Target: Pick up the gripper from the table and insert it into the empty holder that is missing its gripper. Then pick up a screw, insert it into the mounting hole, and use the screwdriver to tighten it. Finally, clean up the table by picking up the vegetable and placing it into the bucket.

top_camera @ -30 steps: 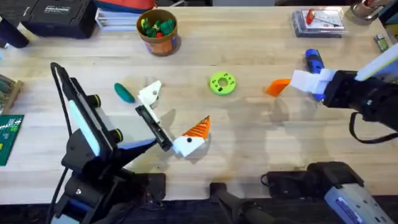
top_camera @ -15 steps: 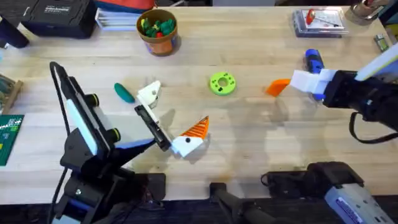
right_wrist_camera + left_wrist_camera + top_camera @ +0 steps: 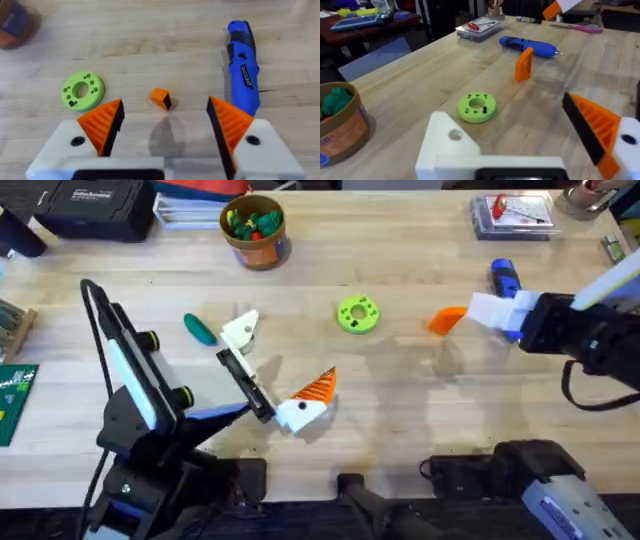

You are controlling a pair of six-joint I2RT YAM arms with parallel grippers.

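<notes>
Gripper (image 3: 523,64) upright on table, tip up, beside screwdriver (image 3: 529,46)

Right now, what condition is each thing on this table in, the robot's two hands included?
Orange gripper: standing upright on the table, loose.
Right hand: open over the orange gripper, not gripping it.
Left hand: open, one white holder empty.
Screwdriver: lying on its side.
Vegetable: lying on the table, outside the bucket.
Bucket: upright, holding toy pieces.
Lime disc: lying flat.
</notes>
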